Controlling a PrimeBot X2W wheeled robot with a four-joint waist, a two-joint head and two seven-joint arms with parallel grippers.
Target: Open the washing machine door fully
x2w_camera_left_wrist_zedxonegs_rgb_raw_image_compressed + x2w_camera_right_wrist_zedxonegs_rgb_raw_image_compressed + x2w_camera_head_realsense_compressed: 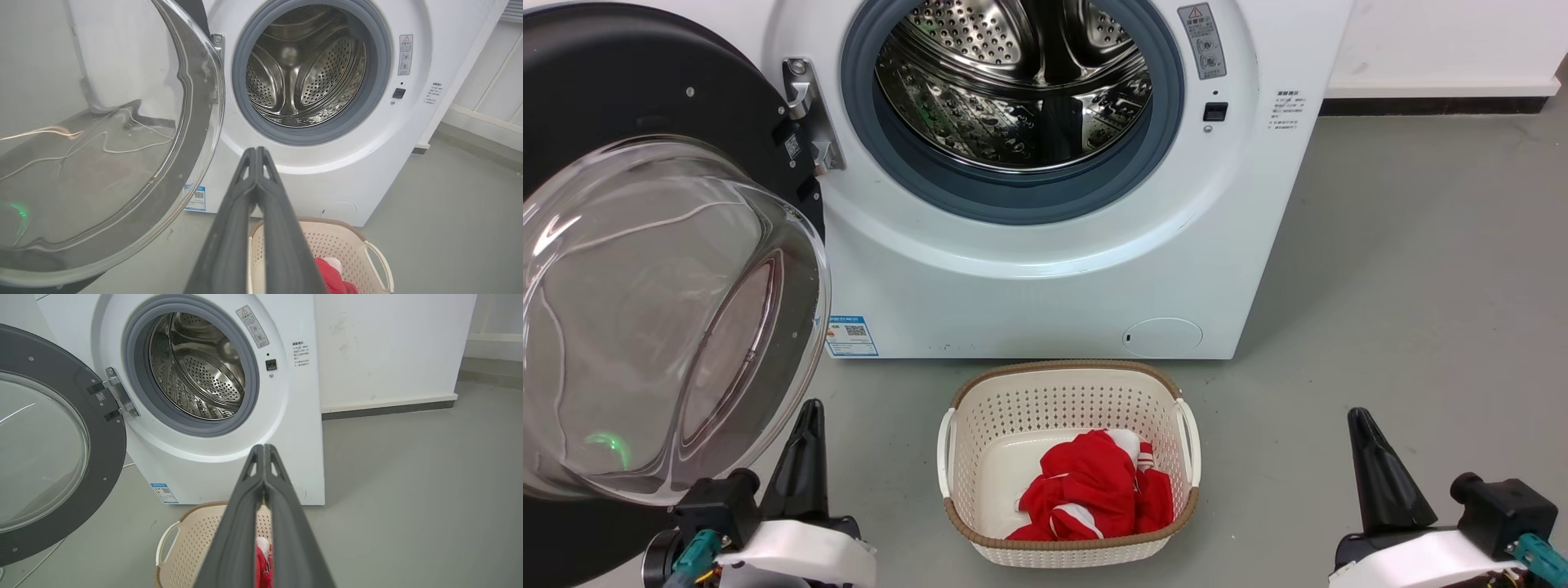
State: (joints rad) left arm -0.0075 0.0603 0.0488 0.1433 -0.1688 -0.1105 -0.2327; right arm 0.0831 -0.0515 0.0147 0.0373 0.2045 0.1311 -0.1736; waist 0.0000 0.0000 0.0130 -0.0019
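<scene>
- Head view: I see the door swung wide open at the washer's left side.
- Left wrist: my left claw is pinched together, empty, clear of the door.
- Right wrist: my right claw is closed, empty.

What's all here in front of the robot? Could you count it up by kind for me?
Washing machine, door swung open: 1
Laundry basket: 1
Heap of red clothing: 1
End effectors: 2 (left end effector, right end effector)
Total: 5
</scene>
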